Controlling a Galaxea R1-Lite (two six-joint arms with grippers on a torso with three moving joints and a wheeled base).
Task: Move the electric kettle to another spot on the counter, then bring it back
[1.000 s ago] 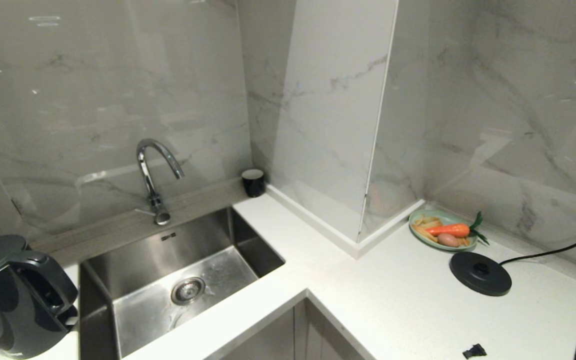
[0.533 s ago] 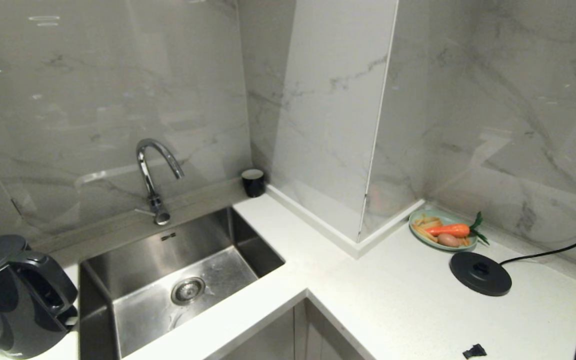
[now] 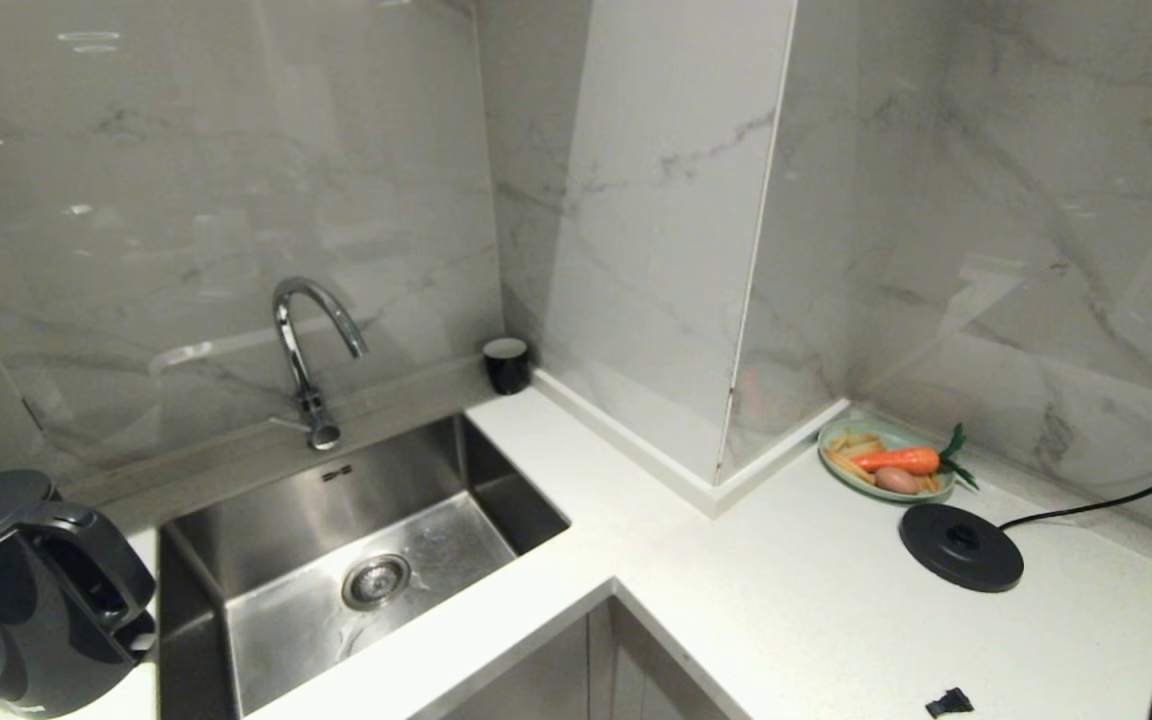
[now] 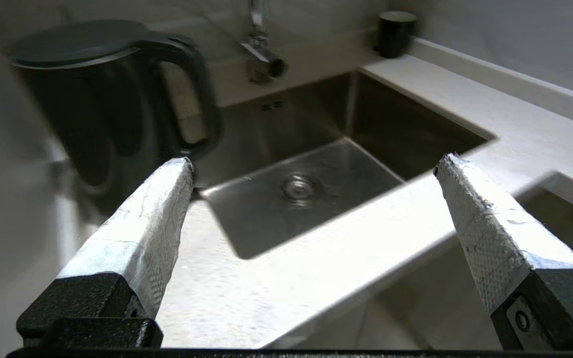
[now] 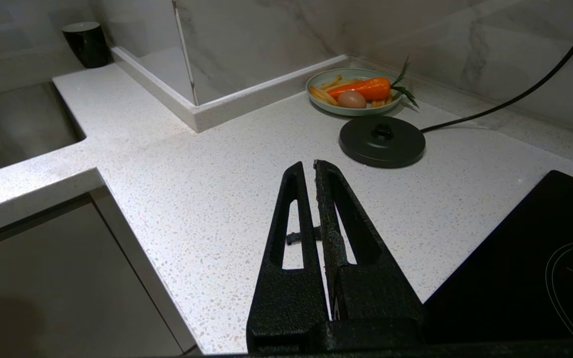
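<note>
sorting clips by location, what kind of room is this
Most likely a home kitchen: a stainless sink with a chrome tap set in a white speckled counter, and an electric kettle beside the sink.

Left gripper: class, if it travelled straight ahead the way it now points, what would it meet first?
Probably the counter edge before the sink; depth is unclear. The open left gripper aims there, with the electric kettle off to one side.

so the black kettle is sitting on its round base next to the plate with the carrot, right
Not quite. The electric kettle stands on the counter left of the sink, off its base. The round base next to the plate with the carrot is bare, as the head view shows.
</note>
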